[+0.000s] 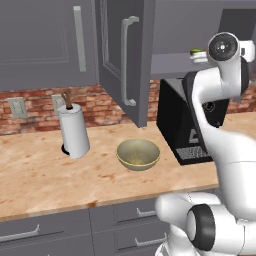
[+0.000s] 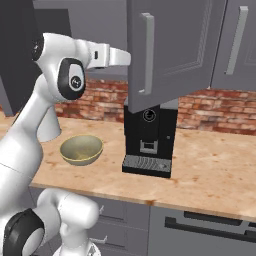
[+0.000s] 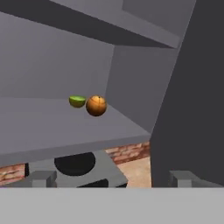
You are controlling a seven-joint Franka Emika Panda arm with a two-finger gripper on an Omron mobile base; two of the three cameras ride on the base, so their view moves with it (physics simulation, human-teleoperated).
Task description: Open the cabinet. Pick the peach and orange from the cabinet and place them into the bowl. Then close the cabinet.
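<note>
- The cabinet (image 1: 120, 60) stood with one door swung wide open, its tall bar handle facing outward; the neighbouring door to the left was closed.
- The tool (image 3: 111, 177) was spread wide, its fingertips (image 3: 41, 177) well apart and nothing between them; it pointed into the open cabinet, level with the shelf (image 3: 65, 127).
- The orange (image 3: 96, 105) sat on the cabinet shelf, toward the back corner of the cabinet.
- A small green fruit (image 3: 77, 101) lay on the same shelf, just beside the orange, farther back in the cabinet.
- I could not make out the peach inside the cabinet.
- The bowl (image 1: 138, 154) rested upright on the counter (image 1: 45, 175), below the open cabinet door, with nothing inside it.
- A paper-towel roll (image 1: 73, 131) stood upright on the counter below the closed cabinet door.
- A black coffee machine (image 2: 148, 137) stood on the counter directly under the cabinet.
</note>
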